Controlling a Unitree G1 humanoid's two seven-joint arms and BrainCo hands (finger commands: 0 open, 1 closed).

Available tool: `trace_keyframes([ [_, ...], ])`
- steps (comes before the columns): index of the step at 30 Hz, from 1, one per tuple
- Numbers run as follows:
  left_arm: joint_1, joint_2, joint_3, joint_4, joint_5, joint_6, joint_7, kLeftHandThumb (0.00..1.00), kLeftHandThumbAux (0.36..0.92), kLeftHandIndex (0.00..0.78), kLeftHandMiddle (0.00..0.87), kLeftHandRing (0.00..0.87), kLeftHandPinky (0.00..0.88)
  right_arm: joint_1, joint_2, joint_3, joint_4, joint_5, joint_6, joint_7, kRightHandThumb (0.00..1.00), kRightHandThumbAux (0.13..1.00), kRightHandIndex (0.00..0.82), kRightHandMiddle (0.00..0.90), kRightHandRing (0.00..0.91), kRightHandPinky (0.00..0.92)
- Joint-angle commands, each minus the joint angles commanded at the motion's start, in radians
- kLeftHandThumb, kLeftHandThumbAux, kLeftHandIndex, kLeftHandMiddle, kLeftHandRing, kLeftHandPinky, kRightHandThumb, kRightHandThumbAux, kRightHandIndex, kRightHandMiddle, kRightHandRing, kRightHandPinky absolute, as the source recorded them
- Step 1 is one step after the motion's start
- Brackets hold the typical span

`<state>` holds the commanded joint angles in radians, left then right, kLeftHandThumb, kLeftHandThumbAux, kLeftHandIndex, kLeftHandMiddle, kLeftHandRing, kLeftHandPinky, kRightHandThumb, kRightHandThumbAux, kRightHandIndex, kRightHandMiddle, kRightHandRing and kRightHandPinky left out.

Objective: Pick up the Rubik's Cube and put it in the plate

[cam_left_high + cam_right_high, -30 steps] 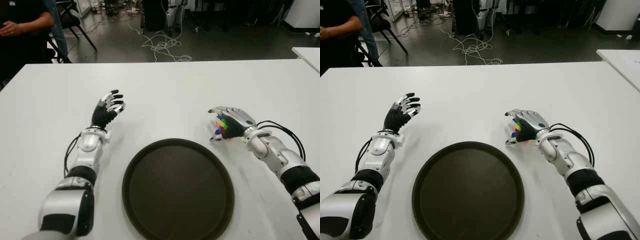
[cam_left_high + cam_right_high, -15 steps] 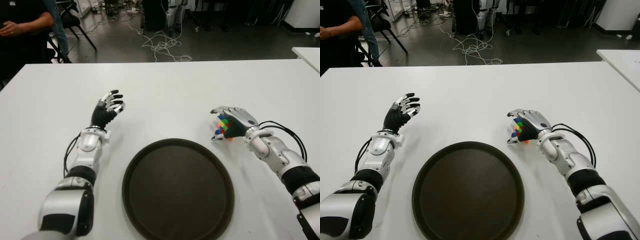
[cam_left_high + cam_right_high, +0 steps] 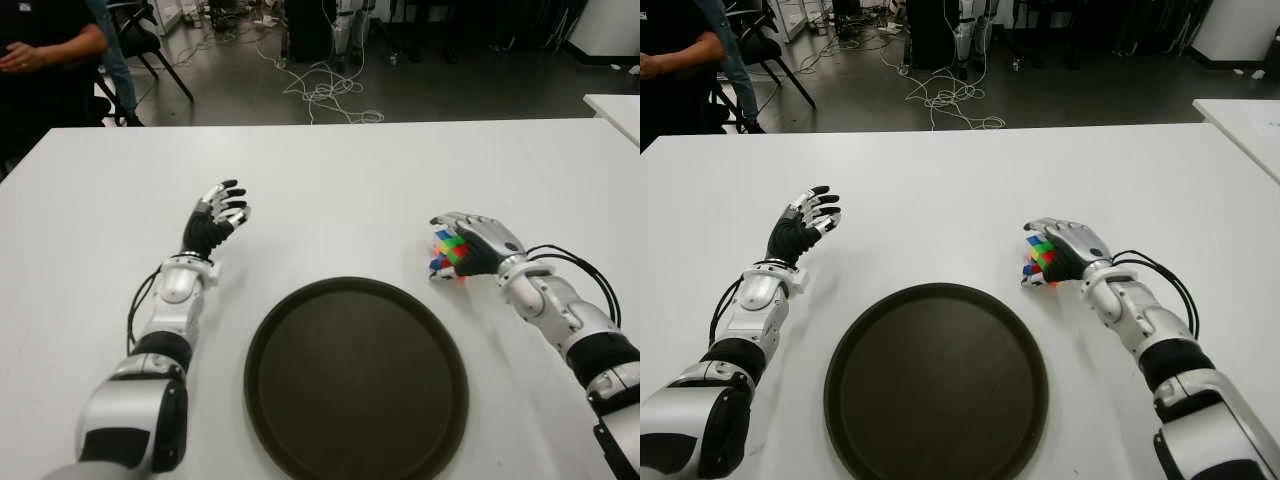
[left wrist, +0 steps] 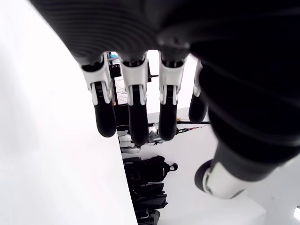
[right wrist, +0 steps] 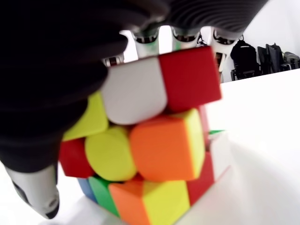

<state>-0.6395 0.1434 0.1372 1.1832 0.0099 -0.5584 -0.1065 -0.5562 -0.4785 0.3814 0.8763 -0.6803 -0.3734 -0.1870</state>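
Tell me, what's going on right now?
Right hand shut on cube, beside plate. Left hand open, idle left of plate. Path to plate clear.

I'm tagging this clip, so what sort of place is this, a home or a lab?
Most likely a robotics lab or workshop. Loose cables sprawl across the bare floor behind the white table, and a person stands by. The right robot hand holds a Rubik's Cube beside a dark plate.

Desk layout as I'm seeing it

The plate [image 3: 356, 385] is sitting at the desk's [image 3: 340, 180] near edge, centre; the Rubik's Cube [image 3: 447, 255] is sitting behind its right side, the left hand [image 3: 213, 222] hovering toward the left edge.
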Motion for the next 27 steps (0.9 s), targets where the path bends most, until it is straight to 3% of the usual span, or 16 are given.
trace_keyframes([
  [15, 0.002, 0.002, 0.003, 0.0, -0.005, -0.012, -0.02, 0.153, 0.774, 0.182, 0.24, 0.234, 0.251, -0.001, -0.008, -0.004, 0.006, 0.001, -0.009, -0.013, 0.0, 0.689, 0.203, 0.207, 0.223, 0.183],
  [27, 0.001, 0.003, 0.0, 0.0, 0.001, -0.004, -0.009, 0.154, 0.768, 0.177, 0.239, 0.235, 0.253, -0.006, -0.019, 0.0, 0.002, 0.004, -0.014, 0.04, 0.0, 0.734, 0.225, 0.254, 0.258, 0.178],
])
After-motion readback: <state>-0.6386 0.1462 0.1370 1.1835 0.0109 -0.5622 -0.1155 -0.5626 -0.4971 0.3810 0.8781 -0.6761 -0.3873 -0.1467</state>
